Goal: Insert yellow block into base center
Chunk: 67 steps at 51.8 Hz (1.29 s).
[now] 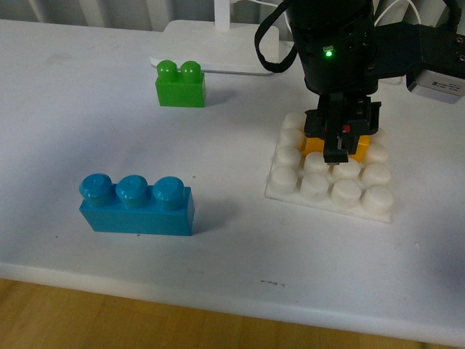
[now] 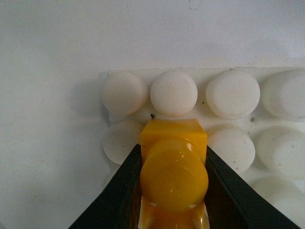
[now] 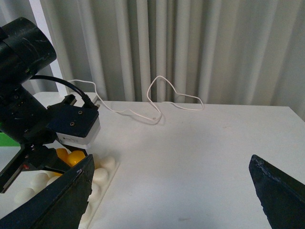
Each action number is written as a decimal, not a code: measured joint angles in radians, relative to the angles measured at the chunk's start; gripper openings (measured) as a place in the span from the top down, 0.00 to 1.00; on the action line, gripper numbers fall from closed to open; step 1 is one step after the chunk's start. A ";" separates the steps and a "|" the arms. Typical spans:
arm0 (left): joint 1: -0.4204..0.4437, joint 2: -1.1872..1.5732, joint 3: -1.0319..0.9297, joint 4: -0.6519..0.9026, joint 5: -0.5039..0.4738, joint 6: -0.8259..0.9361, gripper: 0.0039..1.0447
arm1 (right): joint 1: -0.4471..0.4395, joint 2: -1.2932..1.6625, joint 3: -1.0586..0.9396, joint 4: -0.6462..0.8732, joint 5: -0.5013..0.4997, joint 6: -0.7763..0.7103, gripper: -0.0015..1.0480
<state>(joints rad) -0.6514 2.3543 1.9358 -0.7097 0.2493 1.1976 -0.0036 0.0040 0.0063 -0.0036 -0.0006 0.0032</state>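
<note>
- Left gripper (image 1: 339,142): black, pointing down over the base; its two jaws are clamped on the yellow block (image 2: 174,177), one against each long side, as the left wrist view shows plainly.
- Yellow block: small yellow-orange brick with round studs on top, held level; in the front view it sits in among the central studs of the base, mostly hidden behind the gripper, with yellow showing on either side of it. Whether it is pressed fully home cannot be told.
- Base (image 1: 330,195): flat square white plate with a grid of round white studs, lying on the table to the right of centre. In the left wrist view a row of bare studs lies beyond the block's end, and further studs flank it on both sides.
- Right gripper (image 3: 171,191): jaws spread wide apart and holding nothing, raised above the table well off to the right of the base.
- Green two-stud brick (image 1: 180,84): upright, toward the far side, well left of the base, just in front of the lamp foot.
- Blue three-stud brick (image 1: 136,205): upright, near the front left, well apart from the rest.
- White lamp foot (image 1: 211,47): flat, with a pole rising from it, at the far edge.
- White table (image 1: 65,123): carries all of the above.
- Thin white cable (image 3: 157,102): trails in loops across the far side of the table before pale curtains.
</note>
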 joint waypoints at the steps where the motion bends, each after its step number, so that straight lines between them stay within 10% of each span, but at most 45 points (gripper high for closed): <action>1: 0.000 0.000 0.000 -0.002 -0.001 0.001 0.70 | 0.000 0.000 0.000 0.000 0.000 0.000 0.09; 25: 0.015 -0.033 -0.003 -0.021 -0.042 0.015 0.04 | 0.000 0.000 0.000 0.000 0.000 0.000 0.09; 46: 0.041 -0.219 -0.095 0.026 -0.072 0.053 0.06 | 0.000 0.000 0.000 0.000 0.000 0.000 0.09; 67: 0.155 -0.635 -0.592 0.616 -0.221 0.019 0.06 | 0.000 0.000 0.000 0.000 0.000 0.000 0.09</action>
<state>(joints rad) -0.4965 1.7195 1.3441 -0.0940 0.0284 1.2167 -0.0036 0.0040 0.0063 -0.0036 -0.0006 0.0032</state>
